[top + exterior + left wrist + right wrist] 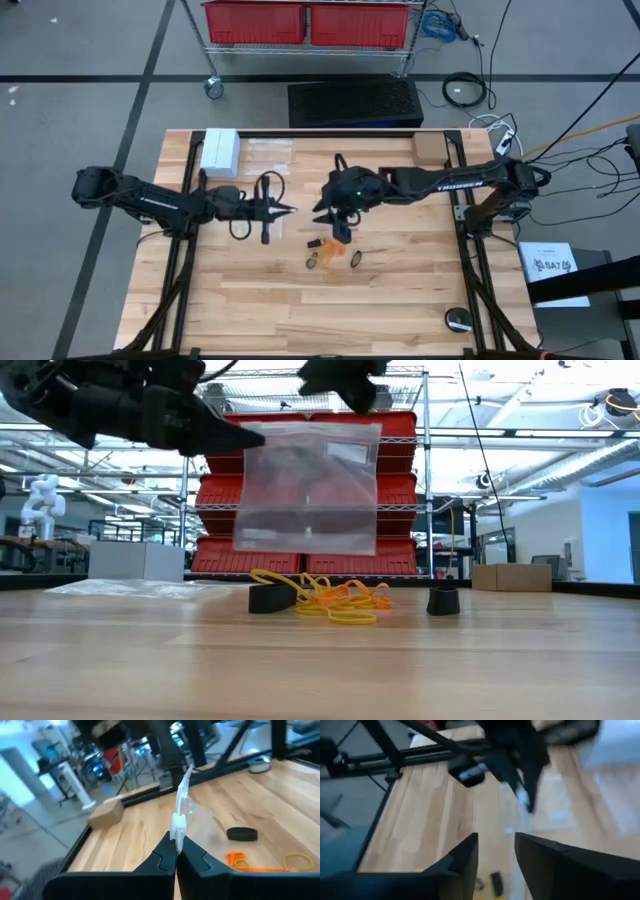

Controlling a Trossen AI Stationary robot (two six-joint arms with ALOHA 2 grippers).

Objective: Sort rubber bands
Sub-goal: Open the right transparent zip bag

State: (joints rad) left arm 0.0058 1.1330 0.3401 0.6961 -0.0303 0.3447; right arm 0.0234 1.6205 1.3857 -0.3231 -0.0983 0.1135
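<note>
rubber bands [330, 600] in a loose flat tangle on the table [400, 300], left gripper [176, 851] pinching the clear bag [308, 485] hanging above them, right gripper [496, 851] spread open over it

We saw a robotics lab or workshop — a large open hall with a grey floor [90, 60] and exposed ceiling beams. A wire shelving rack [300, 470] on wheels held red plastic bins [305, 22]. Cables [465, 90] trailed across the floor beside the wooden worktable [400, 300] — and a small white robot arm [40, 500] stood on a distant bench.
</note>
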